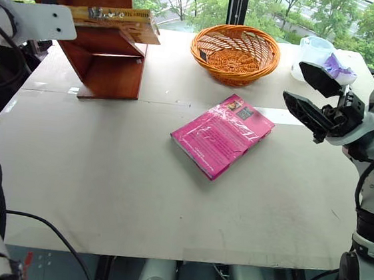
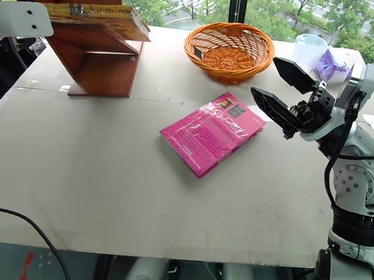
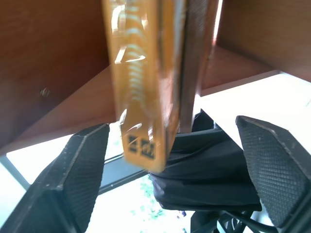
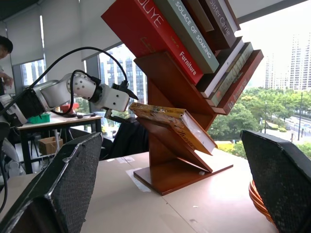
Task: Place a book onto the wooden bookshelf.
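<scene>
**A:** So where's the book [image 1: 117, 17] right now?

**B:** Lying flat on a slanted tier of the wooden bookshelf [image 1: 108, 65], yellow-orange cover up, one end poking out past the shelf edge. The left gripper [image 3: 170, 170] sits at that end with its fingers [image 3: 80, 170] spread apart on either side of the book, not squeezing it.

**A:** Tricky thing to handle?

**B:** I'd guess so. It's thick and stiff, probably fairly heavy, and the glossy plastic wrap looks slippery, especially on a tilted tier. If it needs a nudge, I'd pinch across the covers near the spine.

**A:** And the arms?

**B:** Left one's reached up and out, roughly level with that tier. The right gripper [image 2: 279, 86] hovers over the table [image 1: 134, 195] near the pink book [image 1: 222, 135] and wicker basket [image 1: 235, 51], fingers wide apart, holding nothing.
</scene>
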Available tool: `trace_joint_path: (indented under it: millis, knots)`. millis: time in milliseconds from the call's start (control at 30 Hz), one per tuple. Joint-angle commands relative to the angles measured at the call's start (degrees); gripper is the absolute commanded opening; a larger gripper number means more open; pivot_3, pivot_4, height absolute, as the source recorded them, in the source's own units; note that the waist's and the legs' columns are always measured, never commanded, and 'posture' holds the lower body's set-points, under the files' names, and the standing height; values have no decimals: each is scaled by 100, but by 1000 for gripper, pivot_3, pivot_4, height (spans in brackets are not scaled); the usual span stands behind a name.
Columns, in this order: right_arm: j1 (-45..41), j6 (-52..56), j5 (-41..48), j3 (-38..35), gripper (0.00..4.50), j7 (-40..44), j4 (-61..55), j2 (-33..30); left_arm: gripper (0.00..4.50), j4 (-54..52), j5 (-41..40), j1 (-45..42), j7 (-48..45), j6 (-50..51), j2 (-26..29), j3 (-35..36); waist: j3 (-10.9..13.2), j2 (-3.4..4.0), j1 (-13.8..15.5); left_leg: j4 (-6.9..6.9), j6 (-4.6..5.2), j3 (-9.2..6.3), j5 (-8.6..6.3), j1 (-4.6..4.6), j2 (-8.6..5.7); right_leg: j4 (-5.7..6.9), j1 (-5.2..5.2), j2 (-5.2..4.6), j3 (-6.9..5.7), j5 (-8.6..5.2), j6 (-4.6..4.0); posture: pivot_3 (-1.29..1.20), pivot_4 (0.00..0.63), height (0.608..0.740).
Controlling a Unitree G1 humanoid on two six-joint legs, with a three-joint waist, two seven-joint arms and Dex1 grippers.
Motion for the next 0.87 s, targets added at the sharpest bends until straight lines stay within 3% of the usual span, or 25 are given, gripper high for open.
trace_joint_path:
  millis: [33, 67, 167, 267, 333, 400, 533, 733, 867]
  knots:
    - [-33, -74, 63, -152, 4500, 81, -146, -131, 4331, -1004, -660, 272, -361, 634, 155, 810, 0, 0, 2, 0, 0, -1, 0, 0, 1, 1, 0, -1, 0, 0, 0, 0, 150, 739]
    - [-17, -66, 74, -163, 4500, 94, -142, -153, 4331, -1294, -871, 368, -488, 839, 93, 983, 0, 0, 15, 0, 0, -1, 0, -1, 3, 1, 0, -2, -1, 0, 0, 0, 150, 739]
    - [203, -90, -37, -142, 4500, 175, -187, -267, 4331, -2917, -2427, 680, -1085, 2129, -800, 1775, -3, -7, 124, 10, 0, -6, 0, -5, 0, 8, 4, -11, -10, -1, 1, 0, 150, 739]
    - [624, -200, -272, -137, 4500, 273, -163, -400, 4331, -4681, -4294, 1346, -1301, 3973, -2096, 2550, -7, 2, 212, 56, 0, -16, 0, -12, -4, 28, 19, -23, -21, -9, 14, 0, 150, 739]
    - [927, -209, -505, -147, 4500, 178, -51, -493, 4331, -5285, -4776, 2013, -975, 4357, -2741, 2918, -9, 5, 198, 84, 4, -22, -3, -11, -4, 30, 31, -25, -13, -8, 23, 0, 150, 739]
    - [1323, -378, -971, -89, 4500, 119, 123, -636, 4331, -5586, -4988, 2858, -478, 4191, -3401, 3244, -10, 6, 115, 88, 6, -20, -4, 1, -5, 35, 31, -21, 10, -3, 30, 0, 150, 739]
    - [2113, -950, -1800, 65, 4500, 261, 484, -865, 4331, -6038, -5371, 4544, -97, 4272, -4078, 3325, -23, 16, 25, 81, 7, -19, -4, 14, -2, 37, 31, -2, 28, -2, 28, 0, 150, 739]
    - [2943, -1948, -2502, 41, 4500, 197, 1424, -677, 4331, -6372, -5211, 6876, 494, 3399, -4787, 2724, -33, 16, 75, 76, 7, -22, -5, 20, 5, 32, 36, 1, 40, -2, 26, 0, 150, 739]
    - [3332, -2303, -2530, -54, 4500, 181, 1607, -541, 4331, -6017, -4681, 7828, 488, 2054, -4717, 2298, -46, 19, 99, 81, 13, -21, -8, 31, -3, 29, 52, -18, 37, -14, 10, 0, 150, 739]
